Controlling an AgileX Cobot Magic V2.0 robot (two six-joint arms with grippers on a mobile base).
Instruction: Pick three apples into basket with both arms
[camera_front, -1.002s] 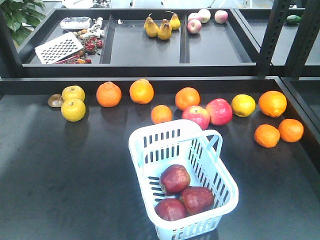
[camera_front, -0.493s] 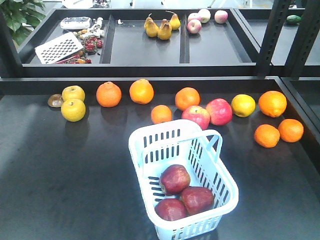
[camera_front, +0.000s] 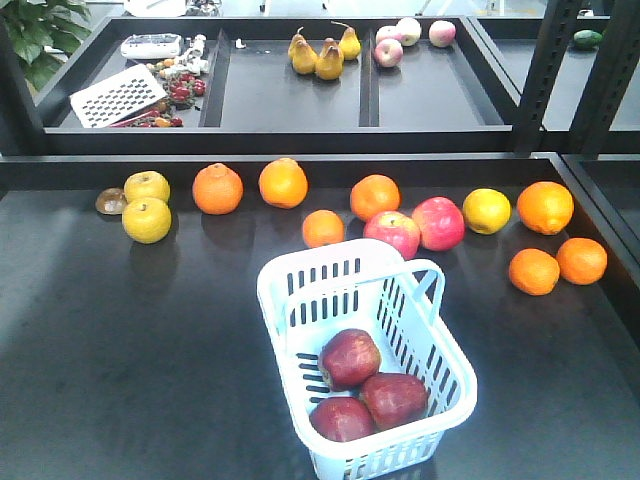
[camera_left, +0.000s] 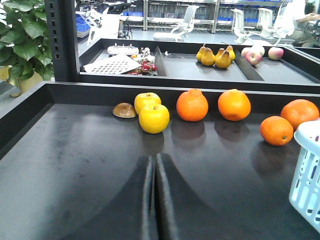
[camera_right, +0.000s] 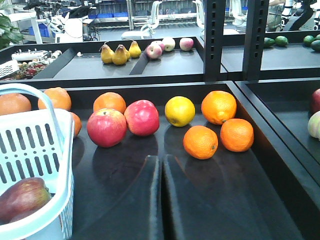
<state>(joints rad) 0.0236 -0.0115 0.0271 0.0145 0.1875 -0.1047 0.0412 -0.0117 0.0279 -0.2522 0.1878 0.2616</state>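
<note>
On black tabletop (camera_front: 120, 350), basket (camera_front: 300, 290) with three apples (camera_front: 350, 358); both hands (camera_left: 152, 200) (camera_right: 160, 200) closed.

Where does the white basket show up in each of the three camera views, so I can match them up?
Front view: the basket sits at lower centre, holding three dark red apples.
Left wrist view: only a slotted corner at the right edge.
Right wrist view: at the left edge, handle raised, one dark apple showing inside.
Shared landmark: the small orange just behind the basket.
</note>
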